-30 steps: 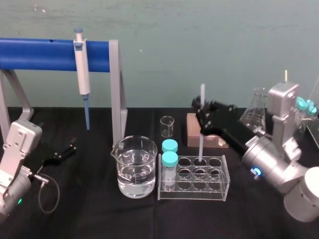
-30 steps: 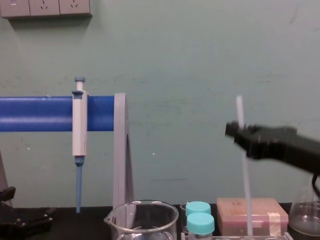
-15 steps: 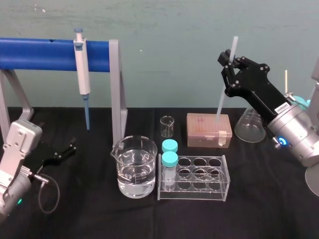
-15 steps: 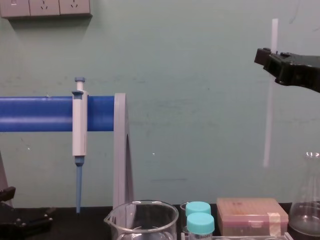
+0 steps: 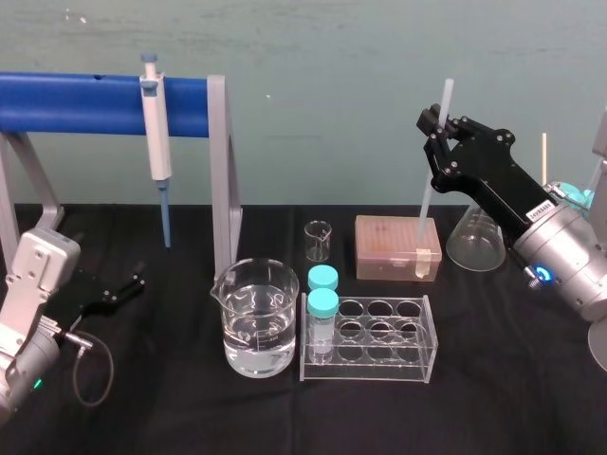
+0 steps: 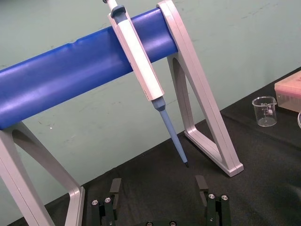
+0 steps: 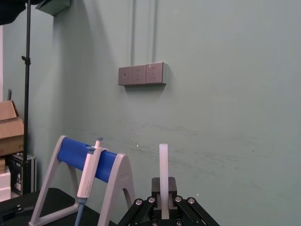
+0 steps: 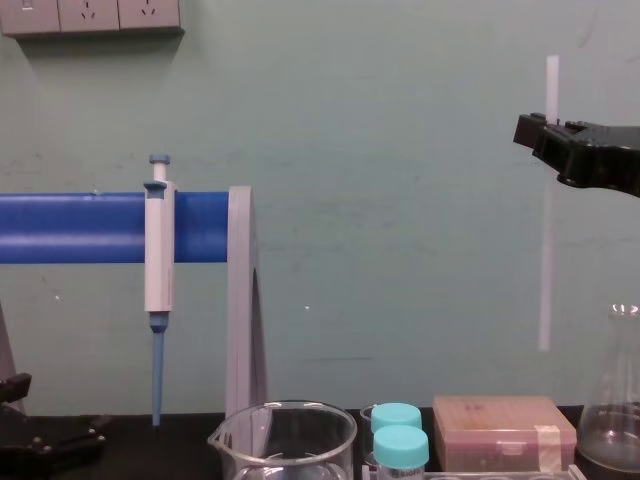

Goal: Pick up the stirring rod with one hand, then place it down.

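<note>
Black right gripper (image 5: 436, 125) — silver-grey arm (image 5: 567, 270).

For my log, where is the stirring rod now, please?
In the head view the stirring rod hangs near upright in the right claw, on the right, above the pink box.

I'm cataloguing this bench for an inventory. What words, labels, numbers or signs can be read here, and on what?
No text is readable.
A white label on the wrist behind the right pincer, which grips the stirring rod: too small to read.
Printed marks on the small beaker: too blurred to read.
On the left pincer, parked open low on the left: no text seen.
</note>
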`<action>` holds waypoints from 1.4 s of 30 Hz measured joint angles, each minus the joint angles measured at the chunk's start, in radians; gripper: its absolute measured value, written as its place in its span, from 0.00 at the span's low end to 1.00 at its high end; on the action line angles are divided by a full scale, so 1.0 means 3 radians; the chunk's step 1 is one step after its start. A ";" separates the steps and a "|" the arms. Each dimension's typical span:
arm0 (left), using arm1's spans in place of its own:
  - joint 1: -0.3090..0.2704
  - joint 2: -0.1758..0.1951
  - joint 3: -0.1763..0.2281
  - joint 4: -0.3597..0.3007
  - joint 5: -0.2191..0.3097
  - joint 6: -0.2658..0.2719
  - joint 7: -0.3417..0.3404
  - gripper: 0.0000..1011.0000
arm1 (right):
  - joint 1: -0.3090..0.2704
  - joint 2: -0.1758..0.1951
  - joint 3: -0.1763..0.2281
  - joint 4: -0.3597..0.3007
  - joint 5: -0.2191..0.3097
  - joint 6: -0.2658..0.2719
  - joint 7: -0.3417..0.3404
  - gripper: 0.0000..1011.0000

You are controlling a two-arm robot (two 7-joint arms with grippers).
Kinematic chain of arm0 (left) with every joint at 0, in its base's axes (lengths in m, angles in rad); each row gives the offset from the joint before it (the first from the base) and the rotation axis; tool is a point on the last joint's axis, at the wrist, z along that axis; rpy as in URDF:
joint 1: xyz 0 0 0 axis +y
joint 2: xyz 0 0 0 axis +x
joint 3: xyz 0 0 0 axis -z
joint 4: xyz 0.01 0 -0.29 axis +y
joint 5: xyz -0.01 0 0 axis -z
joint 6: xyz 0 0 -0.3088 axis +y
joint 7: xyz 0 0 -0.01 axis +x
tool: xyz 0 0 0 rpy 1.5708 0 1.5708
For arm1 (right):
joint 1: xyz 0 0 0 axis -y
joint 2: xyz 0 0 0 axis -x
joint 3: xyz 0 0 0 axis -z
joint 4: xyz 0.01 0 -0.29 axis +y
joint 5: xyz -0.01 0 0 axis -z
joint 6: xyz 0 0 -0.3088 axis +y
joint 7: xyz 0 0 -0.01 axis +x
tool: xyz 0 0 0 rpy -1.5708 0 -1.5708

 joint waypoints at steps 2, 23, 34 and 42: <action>0.0000 0.0000 0.0000 0.0000 0.0000 0.0000 0.0000 0.99 | -0.0001 0.0005 0.0000 0.0004 0.0002 0.0003 0.0007 0.07; 0.0000 0.0000 0.0000 0.0000 0.0000 0.0000 0.0000 0.99 | 0.0029 0.0095 -0.0049 0.0070 0.0182 0.0057 0.0182 0.07; 0.0000 0.0000 0.0000 0.0000 0.0000 0.0000 0.0000 0.99 | 0.0027 0.0124 -0.0078 0.0060 0.0202 0.0037 0.0181 0.07; 0.0000 0.0000 0.0000 0.0000 0.0000 0.0000 0.0000 0.99 | 0.0014 0.0131 -0.0089 0.0043 0.0200 0.0032 0.0163 0.07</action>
